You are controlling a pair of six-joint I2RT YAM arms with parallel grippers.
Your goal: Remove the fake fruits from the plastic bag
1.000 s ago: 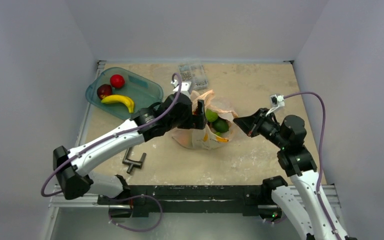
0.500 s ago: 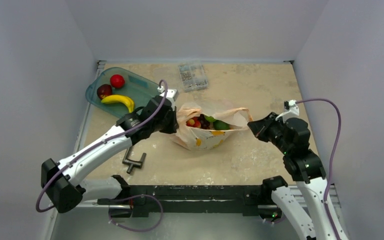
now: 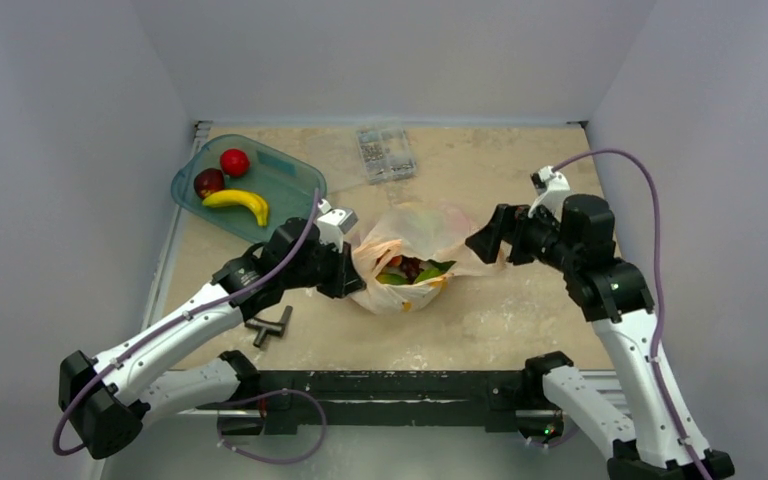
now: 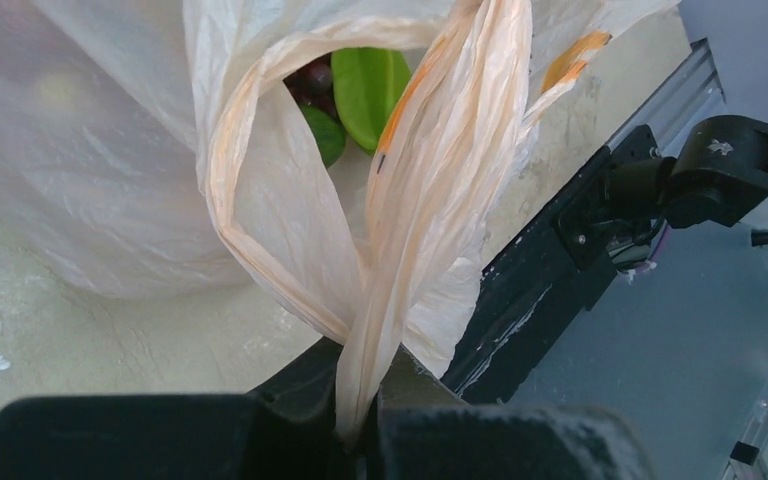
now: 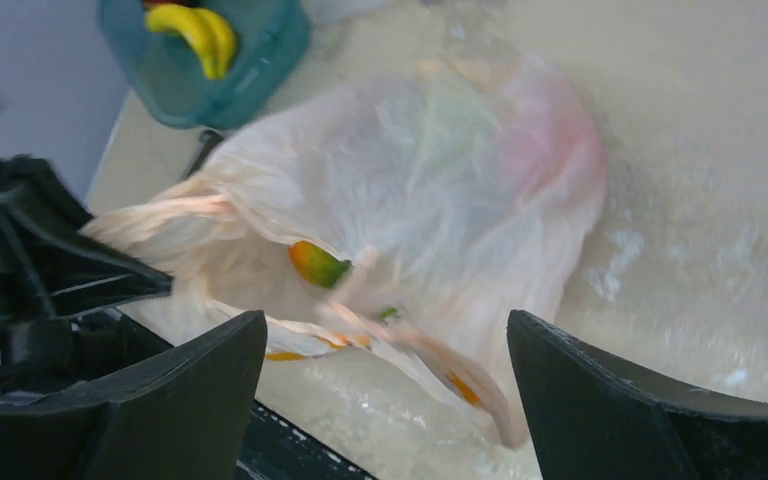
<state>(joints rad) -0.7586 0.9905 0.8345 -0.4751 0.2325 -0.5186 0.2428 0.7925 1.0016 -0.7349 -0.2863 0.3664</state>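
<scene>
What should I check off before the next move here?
1. Left end effector pinching the handle: ok.
2. Right end effector open and holding nothing: ok.
3. Fruits visible through the mouth of the bag: ok; lime and grapes show.
4. Bag emptied: not ok; those fruits lie inside.
5. Tray has bare room for more: ok.
6. Mouth wide enough for the right end effector to enter: cannot tell.
</scene>
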